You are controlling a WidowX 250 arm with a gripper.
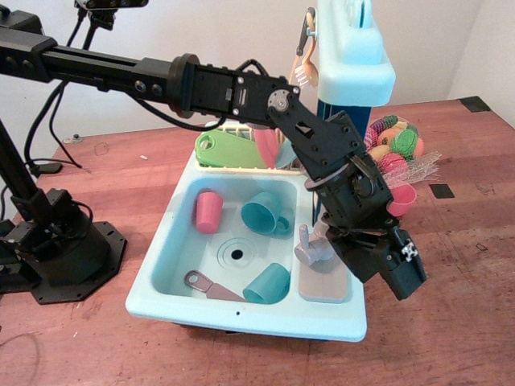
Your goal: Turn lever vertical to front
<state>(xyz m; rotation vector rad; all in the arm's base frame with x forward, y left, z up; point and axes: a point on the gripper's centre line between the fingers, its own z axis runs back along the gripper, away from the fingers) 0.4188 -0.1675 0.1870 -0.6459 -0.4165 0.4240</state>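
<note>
The toy faucet's grey round base [316,254] sits on the grey pad at the right of the light blue sink [165,249]. The lever [304,236] is a short grey stub standing up from the base's left side. My gripper [405,277] hangs at the sink's right rim, to the right of the faucet and apart from it. It points down and to the right. Its fingers look like one black block from here, so I cannot tell whether they are open. The tall spout is hidden behind my arm.
In the basin lie a pink cup [208,211], a teal mug [265,214], a teal cup [268,283] and a brownish spatula [209,285]. A green board [229,150] stands behind. A pink bowl [400,201] and a net bag of toy food [394,145] sit right.
</note>
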